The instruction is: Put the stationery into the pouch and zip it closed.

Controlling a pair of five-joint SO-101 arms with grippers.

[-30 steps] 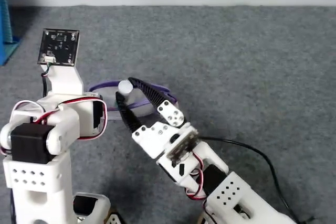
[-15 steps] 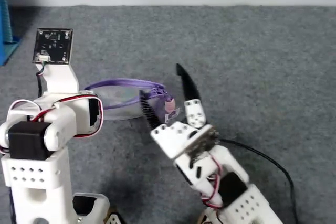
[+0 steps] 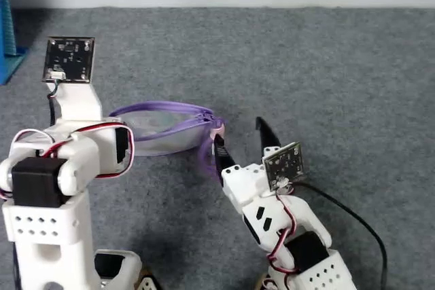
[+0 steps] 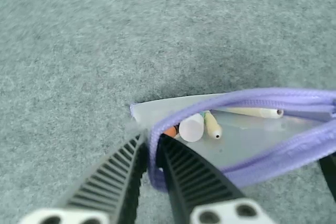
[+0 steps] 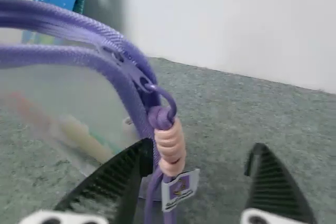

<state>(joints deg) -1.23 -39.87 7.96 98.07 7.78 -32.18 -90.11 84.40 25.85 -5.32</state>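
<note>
A clear pouch (image 3: 160, 130) with a purple zipper hangs above the grey carpet. Inside it I see a white cylinder (image 4: 191, 127) and several pens (image 4: 212, 124). My left gripper (image 4: 149, 153) is shut on the pouch's purple edge (image 4: 153, 150) at one end. My right gripper (image 3: 241, 140) stands open at the other end, beside the zipper slider (image 5: 139, 80) and its pink beaded pull (image 5: 169, 145). The pull (image 3: 217, 129) hangs next to one black finger (image 5: 113, 182), not gripped. The zipper is open along most of its length.
Grey carpet (image 3: 326, 66) stretches free to the right and back. A white wall runs along the far edge. A blue object (image 3: 8, 25) stands at the far left. A black cable (image 3: 353, 222) trails from the right arm.
The right arm has pulled back out of the pouch toward the right and front. Its open gripper now sits at the zipper-pull end.
</note>
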